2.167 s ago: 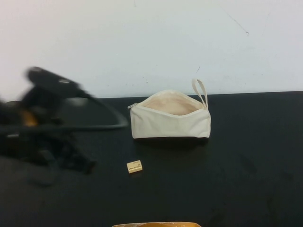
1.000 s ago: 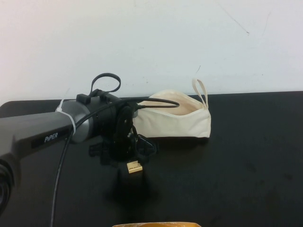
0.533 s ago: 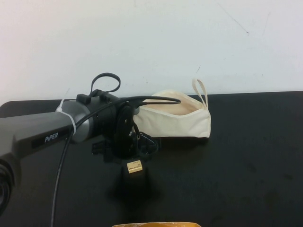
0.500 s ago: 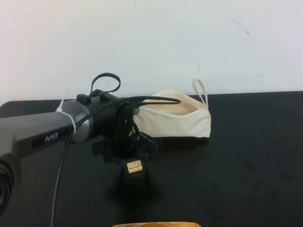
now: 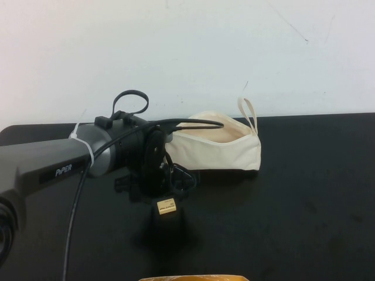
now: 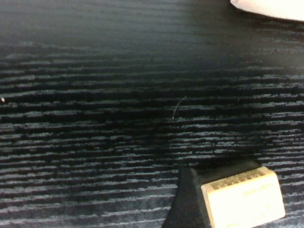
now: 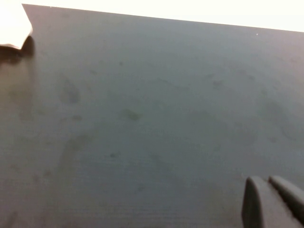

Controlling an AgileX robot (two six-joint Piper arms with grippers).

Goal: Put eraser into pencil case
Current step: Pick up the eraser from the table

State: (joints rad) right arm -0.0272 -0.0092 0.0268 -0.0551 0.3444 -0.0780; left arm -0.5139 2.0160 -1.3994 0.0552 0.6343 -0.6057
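Observation:
The eraser, a tiny yellow-tan block with dark print, lies on the black table in front of the pencil case. The case is a cream pouch, standing with its mouth open and its loop strap at the right end. My left gripper hangs right over the eraser. In the left wrist view one dark finger touches the eraser's side; the other side shows bare table, so the jaws stand open around it. My right gripper is shut and empty over bare table, out of the high view.
The black table ends at a white wall behind the pouch. An orange object pokes in at the front edge. A corner of the pouch shows in the left wrist view and the right wrist view.
My left arm swung in from the left and came down over the eraser. In the last second it has risen very slightly. The eraser and the pouch have not moved.

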